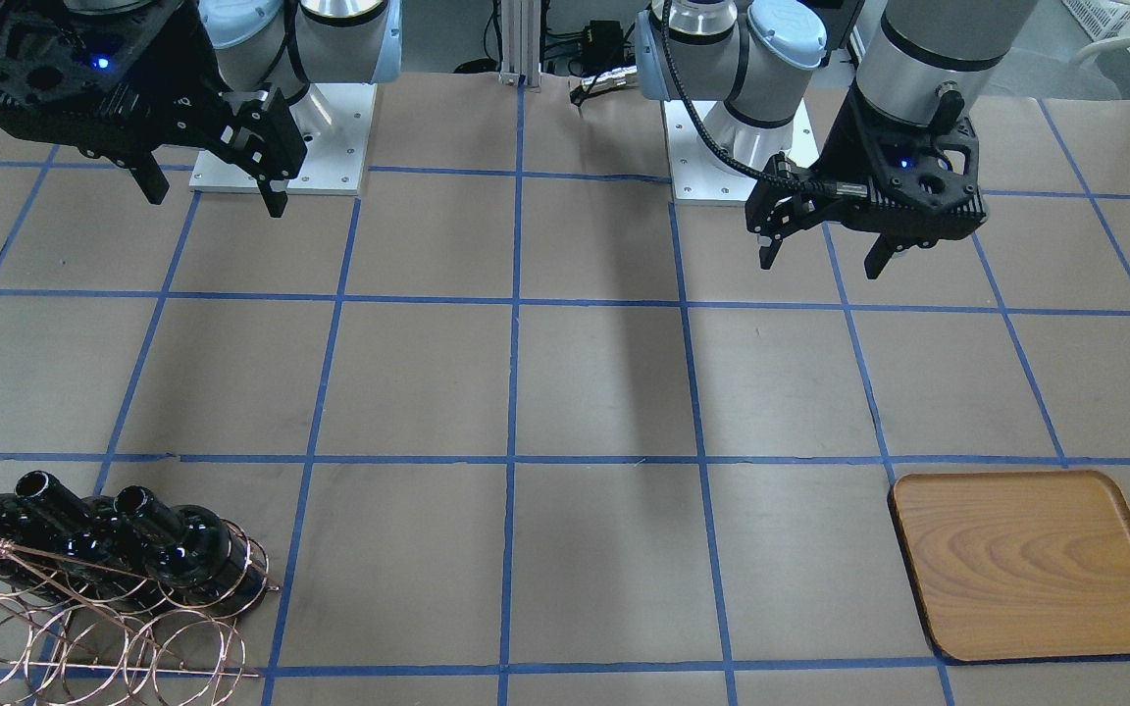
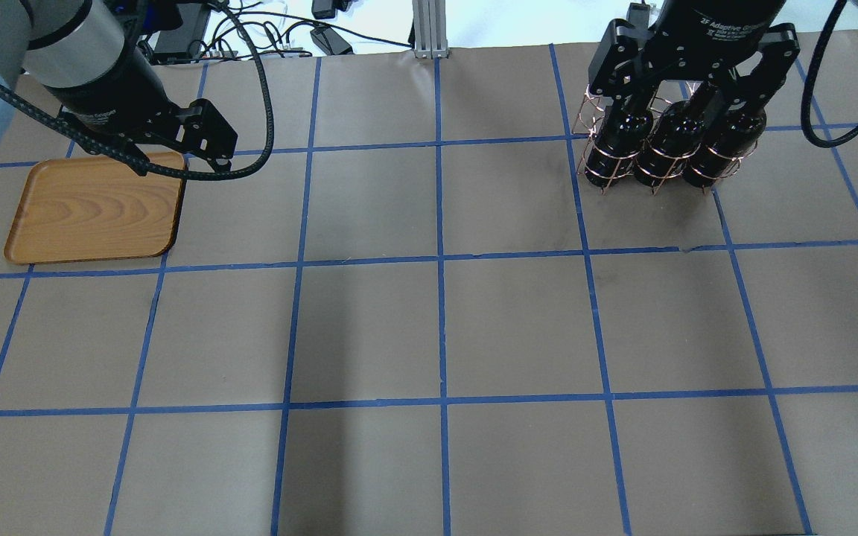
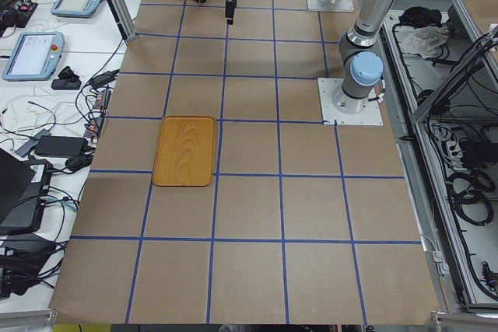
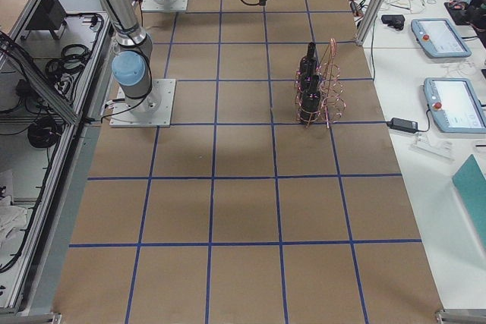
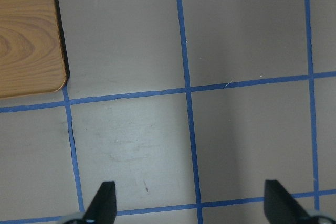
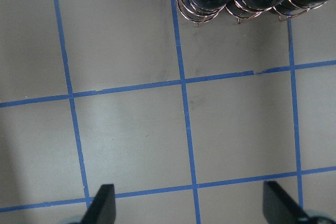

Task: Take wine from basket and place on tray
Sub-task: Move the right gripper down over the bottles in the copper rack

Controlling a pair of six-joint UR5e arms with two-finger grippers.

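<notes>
The task is only starting, I think. Three black bottles are lying side by side in the copper basket [image 1: 84, 637] at the lower left of the front-facing view, with their open necks pointing up and to the left. The wine bottle [image 1: 182, 549] nearest to the middle of the frame looks the easiest one to reach.

The right pincer [image 1: 212, 196] is hanging at the upper left, high over the bench [image 1: 594, 392], with its fingers spread and nothing between them. The left pincer [image 1: 823, 263] is hanging at the upper right, also spread and empty.

The wooden tray [image 1: 1031, 564] is lying at the lower right, well apart from the basket, and nothing is on it.

For the next move, I judge that the right pincer must go down to one bottle, close around it, and draw it out along the rings without dragging the light basket.
</notes>
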